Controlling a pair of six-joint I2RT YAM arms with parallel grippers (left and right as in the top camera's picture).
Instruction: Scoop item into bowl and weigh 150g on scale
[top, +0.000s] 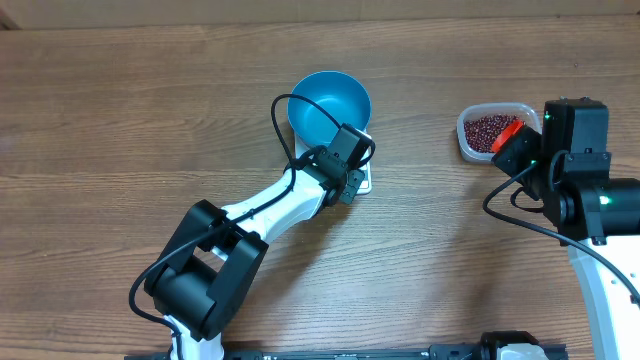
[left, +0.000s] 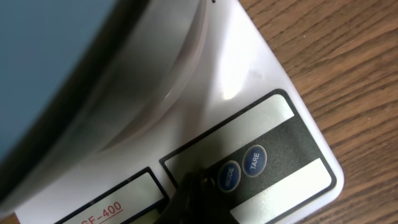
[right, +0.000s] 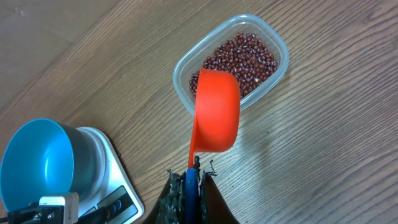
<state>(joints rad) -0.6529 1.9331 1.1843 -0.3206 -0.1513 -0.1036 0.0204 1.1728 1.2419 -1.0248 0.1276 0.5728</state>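
The blue bowl (top: 330, 105) stands on the white scale (left: 249, 81), which it mostly covers from overhead. My left gripper (top: 350, 188) is shut, and its dark tip (left: 194, 186) rests on the scale's panel just left of the MODE button. My right gripper (right: 189, 180) is shut on the blue handle of an orange-red scoop (right: 217, 109). The scoop hangs over the near edge of a clear tub (right: 273, 74) of red-brown beans (right: 249, 53). Its inside does not show. The bowl (right: 34, 162) looks empty.
The clear tub (top: 478, 150) sits at the table's right, close to the right arm. The left arm stretches from the front left up to the scale. Bare wood lies between scale and tub.
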